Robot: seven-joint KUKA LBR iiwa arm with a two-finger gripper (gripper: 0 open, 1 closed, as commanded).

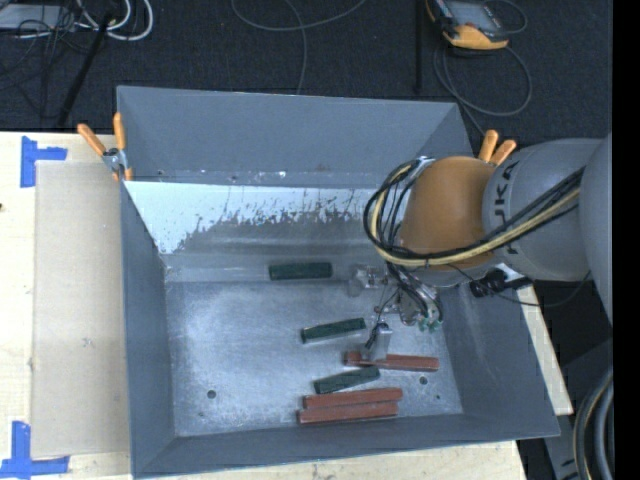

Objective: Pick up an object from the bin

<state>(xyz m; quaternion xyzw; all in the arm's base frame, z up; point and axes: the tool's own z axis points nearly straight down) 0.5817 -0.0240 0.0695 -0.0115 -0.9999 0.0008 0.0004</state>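
Note:
My gripper (381,328) hangs low in the right half of the bin, under the arm's orange cover. Its tip is just right of a short dark green bar (334,331) and just above the left end of a thin red-brown bar (392,362). Whether it touches either one I cannot tell. A second dark green bar (347,379) lies slightly below and to the left. Nothing shows held in the gripper.
Two red-brown bars lie side by side near the bin's front wall. A third dark green bar (300,270) rests near the back wall. The left half of the bin floor is bare metal. The arm and its cables cover the right rim.

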